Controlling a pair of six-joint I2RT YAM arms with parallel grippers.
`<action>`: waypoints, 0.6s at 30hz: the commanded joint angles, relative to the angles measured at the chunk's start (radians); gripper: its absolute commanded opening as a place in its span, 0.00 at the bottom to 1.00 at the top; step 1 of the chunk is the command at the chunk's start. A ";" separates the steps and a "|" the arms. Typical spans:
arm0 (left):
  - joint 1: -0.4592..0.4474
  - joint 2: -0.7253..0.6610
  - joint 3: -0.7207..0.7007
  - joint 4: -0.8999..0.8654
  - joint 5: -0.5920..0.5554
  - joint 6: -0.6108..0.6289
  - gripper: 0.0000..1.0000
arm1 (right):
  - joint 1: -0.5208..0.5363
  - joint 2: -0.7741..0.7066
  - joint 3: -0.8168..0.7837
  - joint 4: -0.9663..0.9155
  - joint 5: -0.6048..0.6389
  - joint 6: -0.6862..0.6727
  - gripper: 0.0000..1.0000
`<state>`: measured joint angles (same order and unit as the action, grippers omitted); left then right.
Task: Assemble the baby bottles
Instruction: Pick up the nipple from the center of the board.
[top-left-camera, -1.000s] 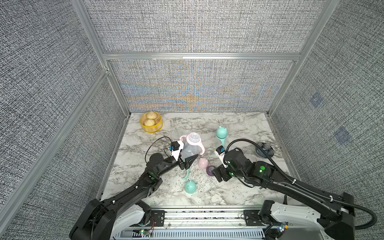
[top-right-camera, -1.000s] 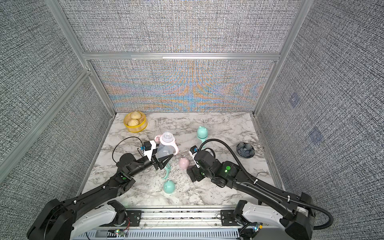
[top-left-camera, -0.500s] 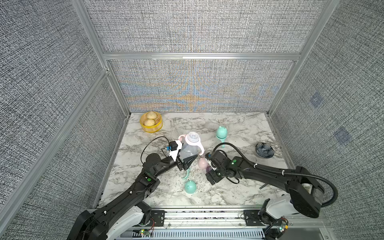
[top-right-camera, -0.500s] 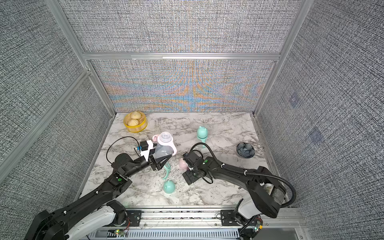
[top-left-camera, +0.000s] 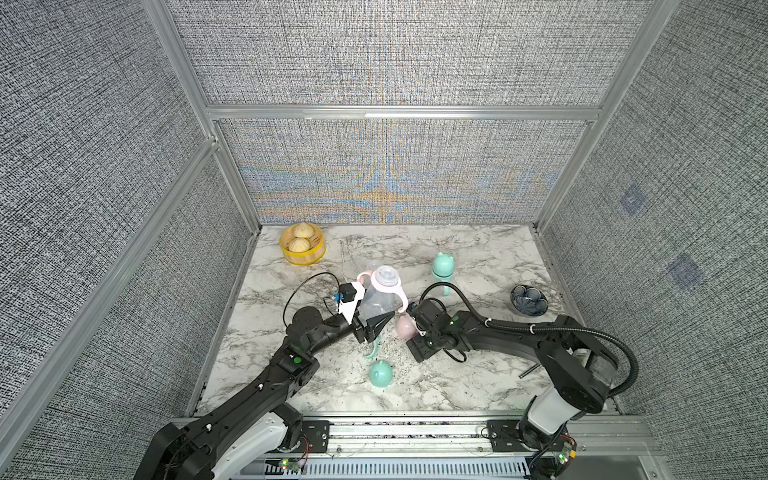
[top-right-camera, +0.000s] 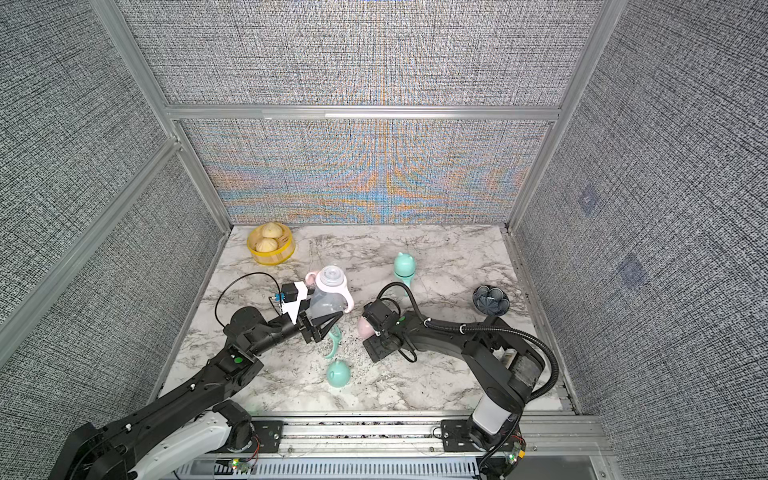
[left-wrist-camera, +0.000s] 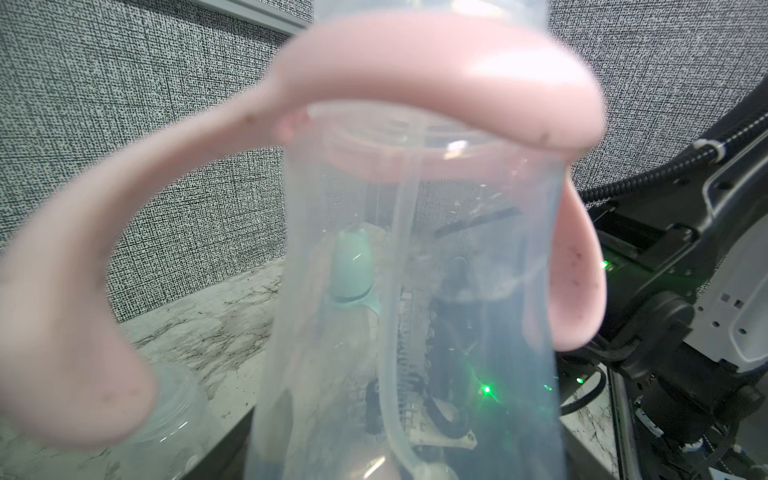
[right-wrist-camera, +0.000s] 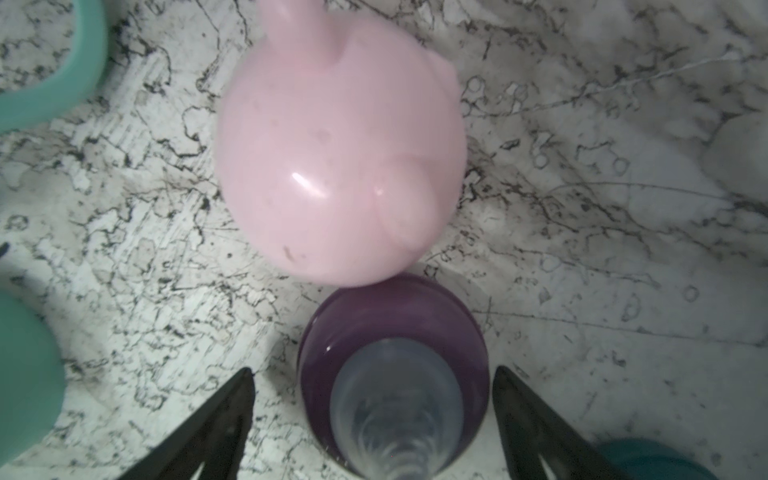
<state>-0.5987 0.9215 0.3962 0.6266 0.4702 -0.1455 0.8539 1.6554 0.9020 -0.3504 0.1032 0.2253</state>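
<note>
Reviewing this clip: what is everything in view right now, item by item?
bottle: 1, clear with pink handles, lifted near the table's middle
capped bottle: 1, mint, upright toward the back
pink cap: 1, on the table beside the right gripper
mint cap: 1, near the front
handle ring: 1, mint, lying below the held bottle
nipple collar: 1, purple, touching the pink cap
steamer basket: 1, yellow, two buns inside, back left corner
bowl: 1, dark, right side
table: 1, marble
left gripper: shut on the bottle's base
right gripper: open, fingers either side of the nipple collar, apart from it
</note>
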 joint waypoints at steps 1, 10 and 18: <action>0.001 0.002 0.004 0.027 -0.006 0.007 0.11 | 0.000 0.004 -0.003 0.025 0.026 -0.001 0.88; 0.001 0.012 0.006 0.036 -0.007 0.006 0.11 | 0.000 0.022 -0.005 0.033 0.027 -0.009 0.77; 0.001 0.022 0.002 0.037 -0.014 0.007 0.11 | 0.000 -0.013 -0.002 0.000 0.033 0.003 0.62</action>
<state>-0.5987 0.9363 0.3962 0.6296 0.4664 -0.1455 0.8543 1.6638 0.8974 -0.3260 0.1242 0.2226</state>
